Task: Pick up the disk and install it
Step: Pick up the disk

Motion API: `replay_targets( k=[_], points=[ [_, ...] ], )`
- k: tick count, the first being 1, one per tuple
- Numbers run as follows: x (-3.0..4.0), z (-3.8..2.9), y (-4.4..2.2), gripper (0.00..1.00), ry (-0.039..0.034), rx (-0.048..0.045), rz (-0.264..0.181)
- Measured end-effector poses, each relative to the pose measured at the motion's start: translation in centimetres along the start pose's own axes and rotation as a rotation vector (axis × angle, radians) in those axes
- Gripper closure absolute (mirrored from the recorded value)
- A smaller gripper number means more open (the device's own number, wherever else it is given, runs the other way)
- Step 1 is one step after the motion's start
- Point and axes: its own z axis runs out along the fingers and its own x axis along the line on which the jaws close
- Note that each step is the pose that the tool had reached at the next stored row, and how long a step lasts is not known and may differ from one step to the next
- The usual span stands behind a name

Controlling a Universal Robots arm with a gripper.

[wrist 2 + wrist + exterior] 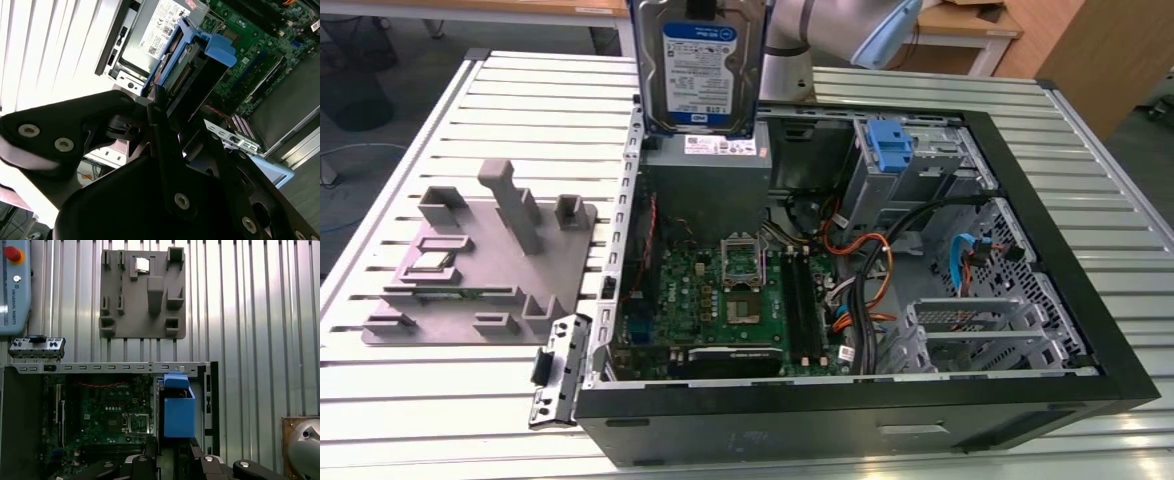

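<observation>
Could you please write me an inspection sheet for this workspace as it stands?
Surface: slatted metal table.
Job's things: disk held upright above the open computer case, not yet installed.
Clutter: grey parts holder beside the case, on the exterior view's left.
Grippers: hand shut on the disk.
Cables: orange, blue and black wires inside the case.
Surroundings: wooden furniture behind the table.

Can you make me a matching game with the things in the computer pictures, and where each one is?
1. disk
2. circuit board
3. grey block
4. blue latch

A. on the table beside the case
B. green, flat inside the case
C. upright, in the air above the case
D. on the metal cage inside the case

Pairs: 1-C, 2-B, 3-A, 4-D.
</observation>
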Motion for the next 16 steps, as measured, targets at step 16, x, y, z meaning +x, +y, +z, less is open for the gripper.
replay_targets(
  k=[16],
  points=[
    [0.08,-0.06,-1.33,0.65,0.0001,-0.0001,0.000]
  ],
)
